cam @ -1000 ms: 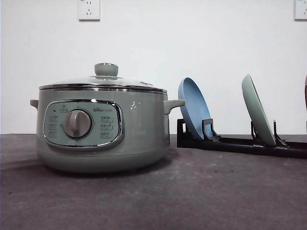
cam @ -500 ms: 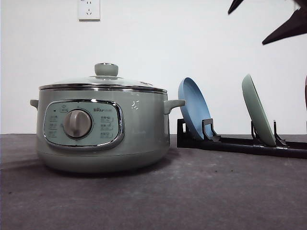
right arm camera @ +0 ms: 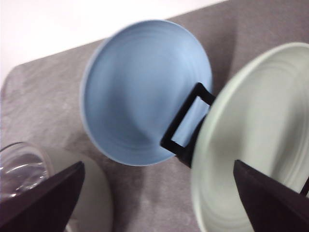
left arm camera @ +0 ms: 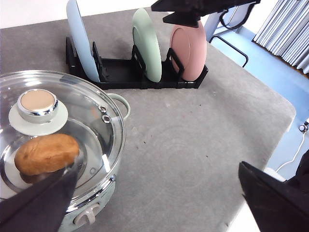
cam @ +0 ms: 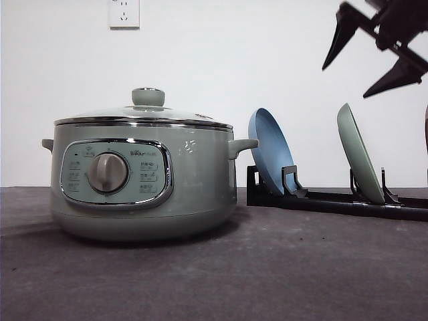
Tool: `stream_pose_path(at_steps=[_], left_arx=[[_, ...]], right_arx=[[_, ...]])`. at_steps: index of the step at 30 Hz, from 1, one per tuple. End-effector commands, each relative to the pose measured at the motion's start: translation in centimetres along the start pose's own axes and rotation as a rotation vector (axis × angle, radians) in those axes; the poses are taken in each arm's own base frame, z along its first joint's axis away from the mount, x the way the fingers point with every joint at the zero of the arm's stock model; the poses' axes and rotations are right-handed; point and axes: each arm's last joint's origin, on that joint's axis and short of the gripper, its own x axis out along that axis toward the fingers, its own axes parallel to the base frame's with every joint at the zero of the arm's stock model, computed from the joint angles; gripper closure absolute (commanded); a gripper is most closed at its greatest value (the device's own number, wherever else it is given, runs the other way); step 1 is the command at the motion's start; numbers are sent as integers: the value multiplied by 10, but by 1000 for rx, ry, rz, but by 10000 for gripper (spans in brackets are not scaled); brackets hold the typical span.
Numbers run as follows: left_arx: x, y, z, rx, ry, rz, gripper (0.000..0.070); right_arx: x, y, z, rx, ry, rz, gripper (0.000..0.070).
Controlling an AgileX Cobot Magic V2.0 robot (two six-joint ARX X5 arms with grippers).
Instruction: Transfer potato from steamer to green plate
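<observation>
grey matte tabletop [cam: 267, 281] against a white wall. right gripper [cam: 371, 63] is seen high in the front view, above the green plate [cam: 358, 154], jaws spread wide, nothing held. left gripper [left arm camera: 159, 203] is likewise wide open and empty, hovering over the steamer [cam: 144, 177]. potato [left arm camera: 47, 153] is seen through the glass lid [left arm camera: 72, 121], inside the steamer, lid not yet removed. green plate is parked upright in the black rack [cam: 334, 199] between blue plate [cam: 271, 150] and pink plate [left arm camera: 189, 48]. nothing done so far: plate to be laid flat, lid lifted, potato moved. versus 0.5 s ago, right gripper has dropped lower into frame toward the rack.
</observation>
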Motion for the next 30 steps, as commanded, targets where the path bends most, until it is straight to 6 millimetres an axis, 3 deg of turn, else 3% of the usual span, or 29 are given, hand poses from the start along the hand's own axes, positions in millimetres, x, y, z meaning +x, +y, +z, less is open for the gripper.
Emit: stream_pose_path(at_steps=[1, 5, 9, 15, 30], left_arx=[[-1, -2, 6, 21, -13, -12, 24], [0, -1, 6, 17, -8, -12, 24], [1, 0, 6, 15, -4, -12, 24], [1, 0, 6, 15, -4, -12, 24], [1, 0, 6, 15, -4, -12, 24]], right_arx=[[9, -3, 5, 6, -1, 0, 100], [24, -13, 2, 19, 19, -18, 111], [34, -19, 1, 28, 28, -23, 256], [36, -21, 2, 21, 10, -36, 374], [43, -26, 2, 40, 4, -52, 450]])
